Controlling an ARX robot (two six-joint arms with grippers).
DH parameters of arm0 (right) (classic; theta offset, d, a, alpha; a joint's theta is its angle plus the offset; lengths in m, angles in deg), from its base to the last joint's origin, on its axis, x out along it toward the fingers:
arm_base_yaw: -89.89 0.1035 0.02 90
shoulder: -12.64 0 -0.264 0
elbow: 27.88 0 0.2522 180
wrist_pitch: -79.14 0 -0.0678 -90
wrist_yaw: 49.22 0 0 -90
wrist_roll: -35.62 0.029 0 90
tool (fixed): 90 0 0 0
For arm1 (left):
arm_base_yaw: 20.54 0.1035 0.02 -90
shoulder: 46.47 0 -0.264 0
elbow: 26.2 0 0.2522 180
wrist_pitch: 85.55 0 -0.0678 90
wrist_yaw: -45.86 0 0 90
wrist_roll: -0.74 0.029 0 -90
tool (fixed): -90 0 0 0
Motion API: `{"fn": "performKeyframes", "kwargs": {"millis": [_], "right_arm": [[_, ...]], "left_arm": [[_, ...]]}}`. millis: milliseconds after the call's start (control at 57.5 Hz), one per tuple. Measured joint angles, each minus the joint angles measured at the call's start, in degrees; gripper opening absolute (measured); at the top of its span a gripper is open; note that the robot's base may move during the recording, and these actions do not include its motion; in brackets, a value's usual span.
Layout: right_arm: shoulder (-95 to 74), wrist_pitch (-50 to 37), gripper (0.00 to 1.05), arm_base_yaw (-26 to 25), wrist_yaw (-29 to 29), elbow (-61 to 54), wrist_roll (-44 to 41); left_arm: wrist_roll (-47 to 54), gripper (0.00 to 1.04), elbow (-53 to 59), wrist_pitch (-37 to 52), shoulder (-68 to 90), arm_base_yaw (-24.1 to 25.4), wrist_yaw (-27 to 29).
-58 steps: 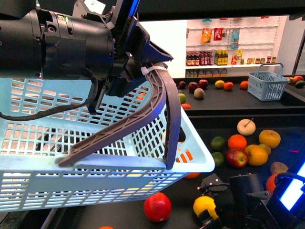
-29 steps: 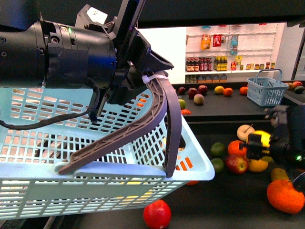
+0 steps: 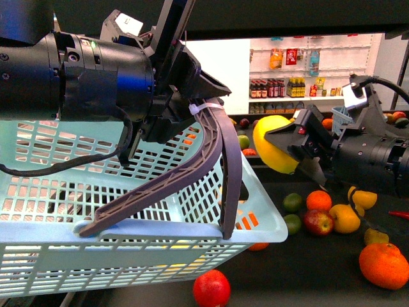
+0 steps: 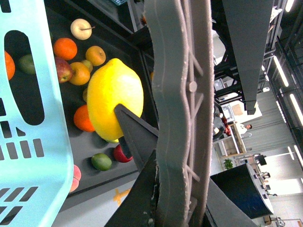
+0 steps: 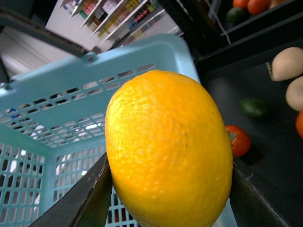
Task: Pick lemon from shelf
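My right gripper (image 3: pixel 285 144) is shut on the bright yellow lemon (image 3: pixel 271 142) and holds it in the air beside the right rim of the light blue basket (image 3: pixel 147 230). The lemon fills the right wrist view (image 5: pixel 168 149) between the two dark jaws, with the basket behind it. It also shows in the left wrist view (image 4: pixel 113 98). My left gripper (image 3: pixel 185 96) is shut on the basket's grey handle (image 3: pixel 217 147), seen close in the left wrist view (image 4: pixel 182 109). The black shelf tray (image 3: pixel 319 268) lies below the lemon.
Loose fruit lies on the tray: a red one (image 3: pixel 211 288), an orange (image 3: pixel 385 265), an apple (image 3: pixel 317 221), limes (image 3: pixel 292 203) and yellow fruits (image 3: pixel 346 217). A second blue basket (image 3: pixel 345 115) stands on the back tray. White shelves of bottles (image 3: pixel 300 70) are far behind.
My right gripper has lifted the lemon from low on the tray and carried it up and left, close to the basket's right rim. The left arm and basket have hardly moved.
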Motion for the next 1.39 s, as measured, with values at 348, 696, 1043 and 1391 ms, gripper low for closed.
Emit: {"fn": "performKeyframes", "kwargs": {"millis": [348,696,1043,1391], "right_arm": [[-2.0,0.3,0.61,4.7,1.8,-1.0,-0.5],[-2.4,2.3,0.84,6.4,2.7,-1.4,-4.1],[6.8,13.2,0.97,0.6,-7.6,-2.3,-14.7],[47.0,38.1,0.97,-14.0,2.4,-16.5,-29.7]], "left_arm": [[0.0,0.11,0.0,0.0,0.0,0.0,0.0],[0.0,0.11,0.0,0.0,0.0,0.0,0.0],[-0.2,0.11,0.0,0.0,0.1,0.0,0.1],[-0.3,0.11,0.0,0.0,0.1,-0.1,-0.1]]}}
